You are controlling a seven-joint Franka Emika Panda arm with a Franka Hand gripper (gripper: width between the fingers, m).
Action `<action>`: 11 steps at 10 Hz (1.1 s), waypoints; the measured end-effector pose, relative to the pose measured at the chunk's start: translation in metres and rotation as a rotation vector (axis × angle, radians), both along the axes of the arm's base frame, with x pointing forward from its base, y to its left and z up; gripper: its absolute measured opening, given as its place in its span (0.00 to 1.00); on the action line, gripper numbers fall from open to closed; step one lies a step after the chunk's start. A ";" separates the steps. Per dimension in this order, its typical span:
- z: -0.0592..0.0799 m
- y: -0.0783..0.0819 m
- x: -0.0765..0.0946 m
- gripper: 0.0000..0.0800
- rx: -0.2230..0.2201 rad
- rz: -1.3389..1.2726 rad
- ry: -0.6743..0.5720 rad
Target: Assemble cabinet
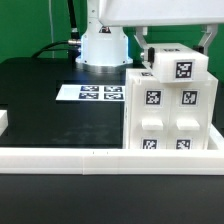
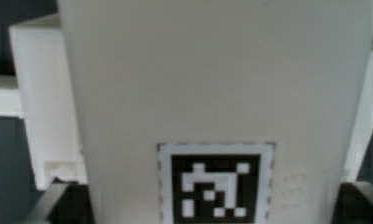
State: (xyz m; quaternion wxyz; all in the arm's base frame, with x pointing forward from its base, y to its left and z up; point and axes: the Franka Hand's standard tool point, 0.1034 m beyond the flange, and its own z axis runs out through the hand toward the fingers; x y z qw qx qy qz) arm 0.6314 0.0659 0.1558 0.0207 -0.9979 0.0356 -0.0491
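A long white L-shaped rail [image 1: 60,158] edges the bench, bracing the tagged cabinet [image 1: 170,110] while the end effector [image 1: 172,50] pinches its top panel [image 2: 201,110] for seating.

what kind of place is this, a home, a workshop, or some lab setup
Most likely a robotics lab test bench. A black table carries a fixed marker board, the white cabinet wears black-and-white marker tags for camera tracking, and a robot arm base stands behind, with a low white rail along the front edge.
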 end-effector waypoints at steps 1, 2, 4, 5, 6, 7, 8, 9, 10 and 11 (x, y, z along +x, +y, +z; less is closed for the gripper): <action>0.000 -0.001 0.000 0.70 0.009 -0.079 0.002; 0.000 -0.001 0.000 0.70 0.019 -0.153 0.005; 0.000 0.000 0.000 0.70 0.043 -0.315 0.013; 0.000 0.000 0.000 0.70 0.048 -0.367 0.016; 0.000 0.000 0.000 0.70 0.056 -0.440 0.019; 0.000 0.000 0.000 0.70 0.061 -0.495 0.021; 0.000 0.001 0.000 0.70 0.066 -0.541 0.024; 0.000 0.001 0.000 0.70 0.077 -0.616 0.028; 0.000 0.002 0.000 0.70 0.089 -0.690 0.033; 0.000 0.003 0.000 0.70 0.098 -0.764 0.036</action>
